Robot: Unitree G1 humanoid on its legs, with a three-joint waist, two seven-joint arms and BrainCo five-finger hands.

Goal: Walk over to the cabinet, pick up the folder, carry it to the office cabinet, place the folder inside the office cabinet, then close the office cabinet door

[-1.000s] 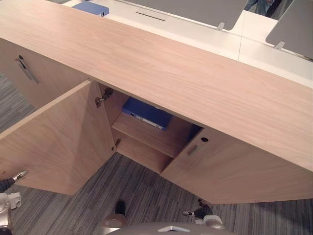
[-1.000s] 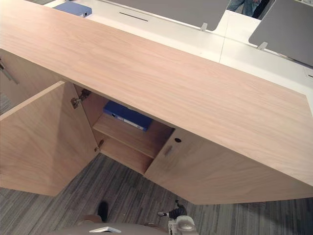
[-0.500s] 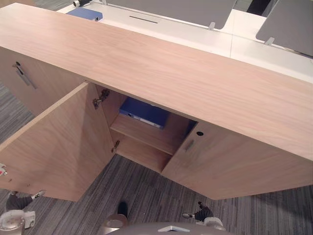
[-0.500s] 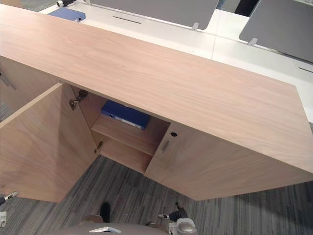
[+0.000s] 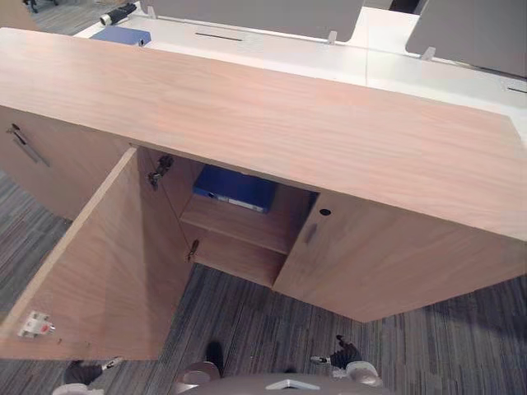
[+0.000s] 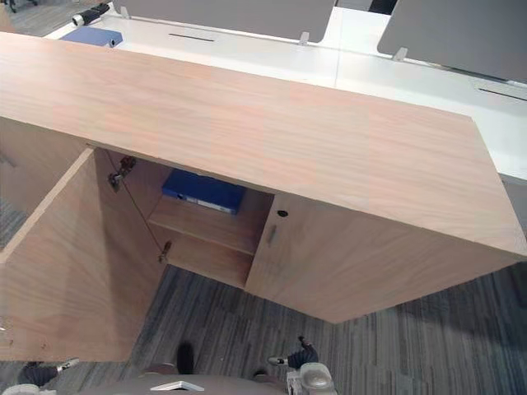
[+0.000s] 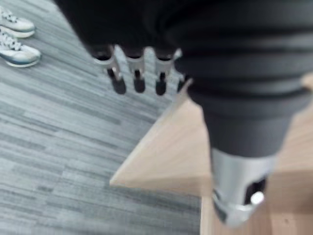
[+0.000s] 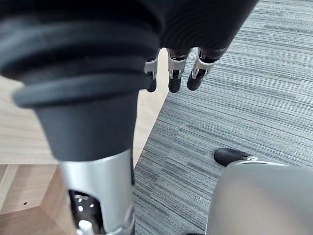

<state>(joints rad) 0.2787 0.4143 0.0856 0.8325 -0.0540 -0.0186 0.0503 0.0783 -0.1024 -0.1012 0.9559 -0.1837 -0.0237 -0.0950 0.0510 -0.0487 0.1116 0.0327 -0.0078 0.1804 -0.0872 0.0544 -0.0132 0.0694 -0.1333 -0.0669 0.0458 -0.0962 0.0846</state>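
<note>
Hands low at the bottom edge, left hand and right hand: hung slack, fingers loose, gripped nothing, likely kept free for the door, wide open at lower left. Beyond, mid-frame: blue folder, laid flat on the shelf of the office cabinet, apparently delivered.

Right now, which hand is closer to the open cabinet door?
Left. The left hand sits at the open door's outer edge; the right hand hangs before the closed door.

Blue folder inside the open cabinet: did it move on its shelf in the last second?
No. The blue folder lies at the same place on the shelf, just behind the shelf's front edge. The camera shifted, not the folder.
</note>
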